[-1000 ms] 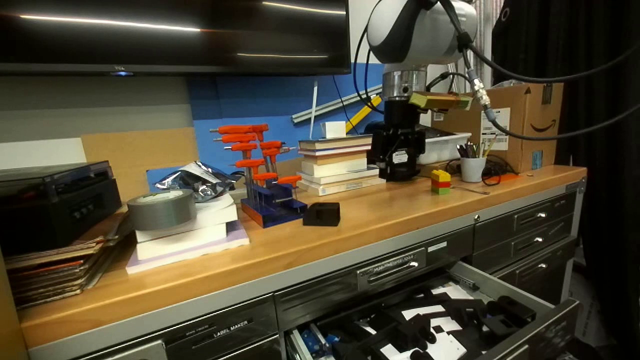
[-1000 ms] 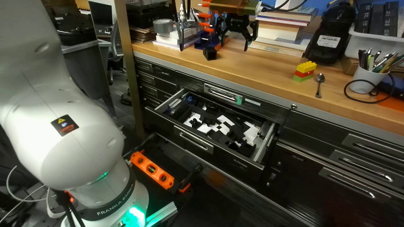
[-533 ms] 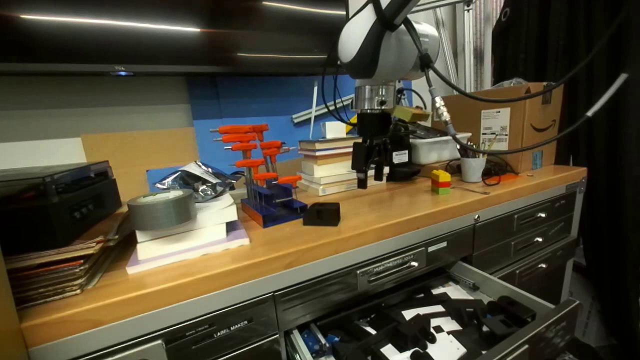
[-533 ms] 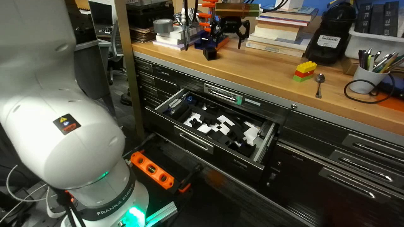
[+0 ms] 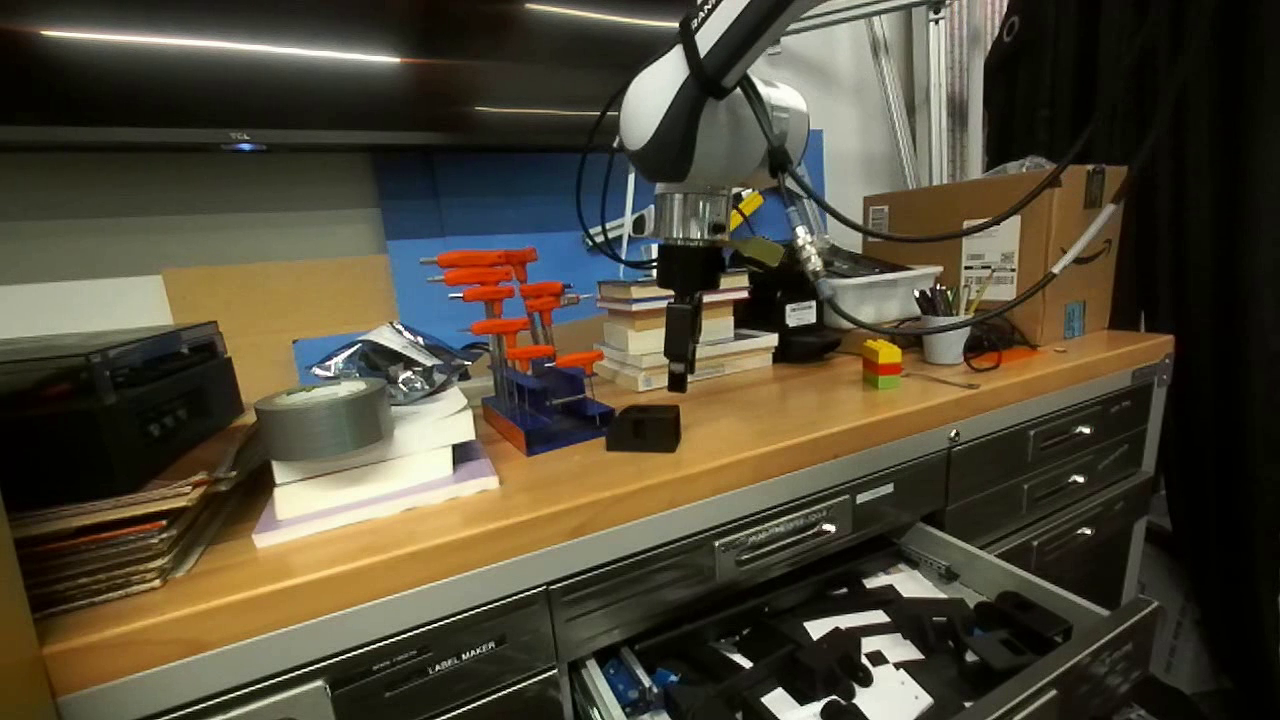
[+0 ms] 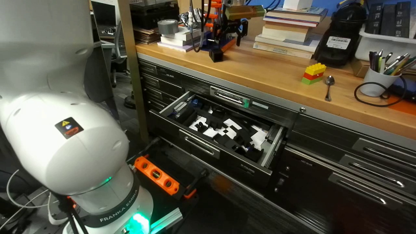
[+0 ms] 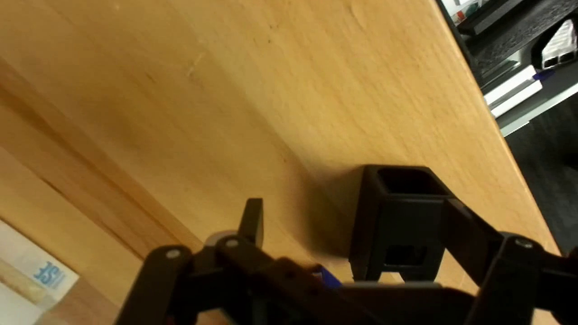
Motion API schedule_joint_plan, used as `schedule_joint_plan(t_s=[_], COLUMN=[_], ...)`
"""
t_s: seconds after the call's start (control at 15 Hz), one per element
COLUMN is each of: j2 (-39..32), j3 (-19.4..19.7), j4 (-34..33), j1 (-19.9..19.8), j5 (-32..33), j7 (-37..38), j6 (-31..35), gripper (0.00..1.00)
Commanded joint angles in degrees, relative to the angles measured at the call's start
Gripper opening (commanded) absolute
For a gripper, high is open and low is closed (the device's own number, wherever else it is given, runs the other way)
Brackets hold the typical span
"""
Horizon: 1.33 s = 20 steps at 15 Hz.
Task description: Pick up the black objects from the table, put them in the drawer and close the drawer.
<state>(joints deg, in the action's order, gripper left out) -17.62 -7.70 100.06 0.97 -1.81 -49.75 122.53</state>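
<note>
Wide shallow dark-grey metal drawer [image 6: 227, 161]: pulled out. Small matte-black hollow box [image 5: 643, 428]: on light-brown wooden tabletop [image 5: 790, 415], just beside dark-blue tool stand [image 5: 548, 410]. Black two-fingered gripper [image 7: 354, 223]: released, jaws spread above tabletop, near box. Pale-paged book stack [image 5: 635, 340] behind.

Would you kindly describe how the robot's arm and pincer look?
The arm is white and rounded with black sections, a warning sticker, a dark FRANKA EMIKA band and a green light. Dark cables loop outside it. Under a silvery collar, the black pincer has two jointed fingers.
</note>
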Motion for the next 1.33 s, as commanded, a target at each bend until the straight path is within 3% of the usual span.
schedule_joint_plan(t_s=[0.0,0.27,0.67,1.27], j2=[-3.0,-4.5,-6.4,-6.4], j3=[-1.8,-2.5,-2.5,-1.6], j4=[-4.0,-5.7,-9.9,-6.1], j1=[-0.2,0.3,0.1,2.4], j5=[-2.0,-2.2,-7.3,-2.6], j7=[-5.9,-6.1,-0.1,10.1], j6=[0.9,-0.7,-10.0,-6.7], gripper=[1.00,1.00,1.00,1.00])
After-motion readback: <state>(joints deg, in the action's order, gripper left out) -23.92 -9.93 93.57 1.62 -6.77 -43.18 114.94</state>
